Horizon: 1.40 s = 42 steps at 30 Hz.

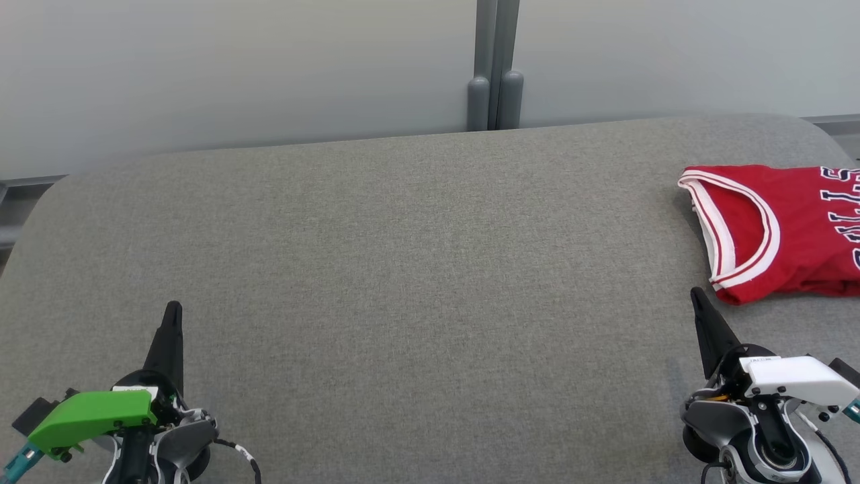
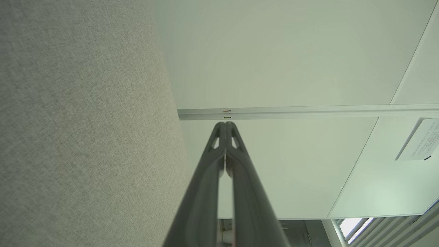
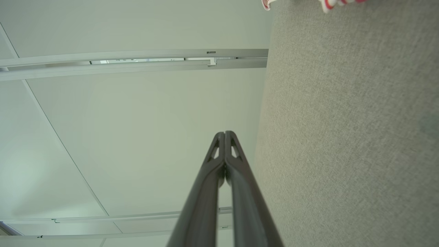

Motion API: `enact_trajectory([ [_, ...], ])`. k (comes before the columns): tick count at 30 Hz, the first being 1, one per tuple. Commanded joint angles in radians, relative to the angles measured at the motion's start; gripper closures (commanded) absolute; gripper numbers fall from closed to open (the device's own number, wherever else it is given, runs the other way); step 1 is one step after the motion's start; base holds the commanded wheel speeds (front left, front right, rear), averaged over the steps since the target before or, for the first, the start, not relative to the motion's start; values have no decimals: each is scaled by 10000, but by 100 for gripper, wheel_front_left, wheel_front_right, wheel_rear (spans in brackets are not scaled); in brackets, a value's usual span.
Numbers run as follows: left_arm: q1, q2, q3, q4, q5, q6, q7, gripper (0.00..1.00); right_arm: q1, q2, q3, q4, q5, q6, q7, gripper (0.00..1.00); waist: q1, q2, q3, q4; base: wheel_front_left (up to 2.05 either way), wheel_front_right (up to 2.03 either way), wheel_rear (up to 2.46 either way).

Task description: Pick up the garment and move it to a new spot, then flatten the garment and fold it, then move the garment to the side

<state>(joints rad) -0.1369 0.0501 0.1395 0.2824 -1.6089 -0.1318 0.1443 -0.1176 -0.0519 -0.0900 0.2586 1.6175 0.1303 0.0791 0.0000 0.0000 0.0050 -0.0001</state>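
Left hand: two dark fingers pressed together, empty, at the near left of the grey fabric-covered worktop.
Right hand: fingers pressed together, empty, at the near right.
Garment: red sleeveless jersey with white trim, lying at the worktop's right, just beyond the right hand's tip, not touching, partly out of view.

Right tool, tips together; grey fabric alongside

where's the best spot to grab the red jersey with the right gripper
Probably the white-striped neckline edge of the jersey, coming in from its left. That folded edge lies flat and nearest the right gripper, which is shut and must open first.
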Motion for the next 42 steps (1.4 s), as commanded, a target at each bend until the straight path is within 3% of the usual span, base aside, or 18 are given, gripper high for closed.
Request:
enact_trajectory([
  [1, -153, -9, 45, 4, 59, -30, 36, 100, -109, -14, -33, 23, -39, 7, 60, 100, 0, 0, 0, 0, 0, 0, 0],
  [42, -154, -13, 51, 3, 70, -30, 37, 100, -109, -1, -52, 25, -55, 7, 63, 100, 0, 0, 0, 0, 0, 0, 0],
])
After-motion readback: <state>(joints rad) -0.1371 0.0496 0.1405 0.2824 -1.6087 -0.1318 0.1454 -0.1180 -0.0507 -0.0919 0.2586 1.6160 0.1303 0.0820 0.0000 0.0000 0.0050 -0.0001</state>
